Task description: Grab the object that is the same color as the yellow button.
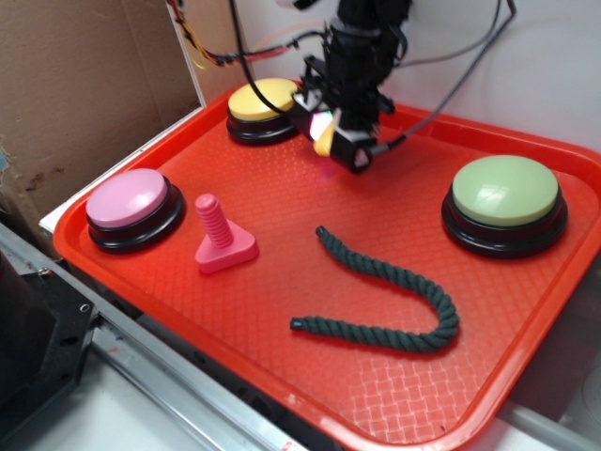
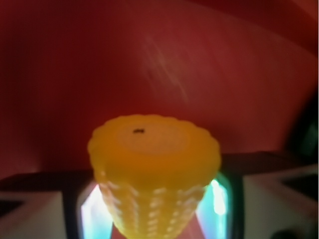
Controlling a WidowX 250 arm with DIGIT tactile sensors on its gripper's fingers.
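The tool (image 1: 336,139) grips the small ridged yellow plastic corn cob (image 2: 154,169); keep squeezing firmly and lift straight off the red plastic tray (image 1: 282,282).

A: What colours sit on the tray (image 1: 282,310)?

B: The tray is bright red-orange with a fine waffle texture. At ten o'clock, a pink-topped button (image 1: 128,199) on a black base; at twelve, the yellow button (image 1: 263,99), black base too; at three, a pale green one (image 1: 505,192), same black base.

A: And the smaller things?

B: A pink screw-shaped toy (image 1: 222,238), a dark green twisted rope (image 1: 394,301), and the corn cob (image 2: 154,169), yellow-orange with rows of paler kernels and a tiny dark speck on its flat end.
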